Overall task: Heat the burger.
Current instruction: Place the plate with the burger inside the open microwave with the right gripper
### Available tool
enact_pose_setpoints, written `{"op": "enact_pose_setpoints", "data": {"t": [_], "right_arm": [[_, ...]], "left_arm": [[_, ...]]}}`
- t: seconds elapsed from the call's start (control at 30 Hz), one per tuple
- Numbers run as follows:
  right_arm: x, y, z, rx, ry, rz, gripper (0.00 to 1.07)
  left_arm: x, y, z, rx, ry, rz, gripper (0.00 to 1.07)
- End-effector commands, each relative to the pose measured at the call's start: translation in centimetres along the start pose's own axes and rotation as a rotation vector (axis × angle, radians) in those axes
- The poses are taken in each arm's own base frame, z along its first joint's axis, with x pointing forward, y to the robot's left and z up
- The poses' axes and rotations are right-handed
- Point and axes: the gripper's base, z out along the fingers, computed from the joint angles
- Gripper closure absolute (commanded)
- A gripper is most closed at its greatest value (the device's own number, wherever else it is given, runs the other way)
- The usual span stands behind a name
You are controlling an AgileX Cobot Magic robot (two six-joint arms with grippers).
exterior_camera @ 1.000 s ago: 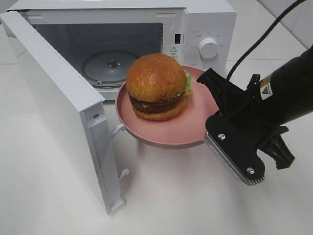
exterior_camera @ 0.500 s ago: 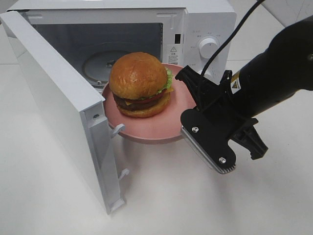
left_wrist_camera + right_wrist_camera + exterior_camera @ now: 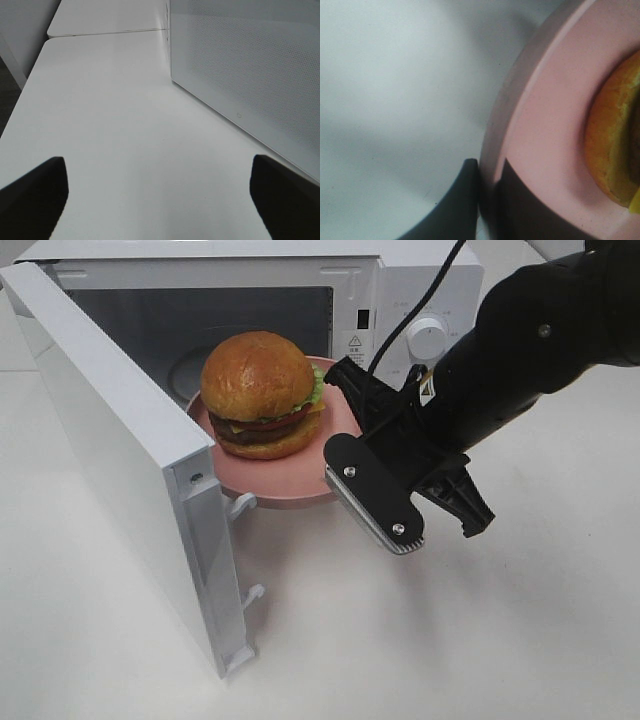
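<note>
Tall golden-bunned burger (image 3: 258, 390) on a flat round pink plate (image 3: 290, 480), at the mouth of the open white microwave oven (image 3: 420, 280).
The right gripper (image 3: 487, 197) pinches the plate's rim between dark fingers (plate raised off the white tabletop (image 3: 400, 640)). The left gripper (image 3: 160, 200) hangs with fingers spread wide, near a white dotted panel (image 3: 250, 60).

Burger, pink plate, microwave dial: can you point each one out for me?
burger (image 3: 258, 375), high camera view, on the top bun.
pink plate (image 3: 290, 480), high camera view, on its bare front part.
microwave dial (image 3: 427, 338), high camera view, on the knob's middle.
</note>
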Motion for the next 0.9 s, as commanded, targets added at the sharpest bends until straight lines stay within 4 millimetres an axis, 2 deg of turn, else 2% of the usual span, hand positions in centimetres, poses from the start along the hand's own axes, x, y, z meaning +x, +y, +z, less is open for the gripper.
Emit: {"op": "enact_pose_setpoints", "data": {"t": [0.03,0.27,0.9], "right_arm": [[0.2,-1.6,-0.1,0.092,0.01,-0.007,1.07],[0.5,-2.9,1.3,0.101,0.012,-0.006,1.07],[0.7,-4.4,4.5,0.09,0.004,0.02,1.07]], "left_arm": [[0.1,0.0,-0.2,-0.008,-0.018,0.003,0.16],[0.1,0.0,-0.2,-0.008,-0.018,0.003,0.16],[0.1,0.0,-0.2,-0.008,-0.018,0.003,0.16]]}}
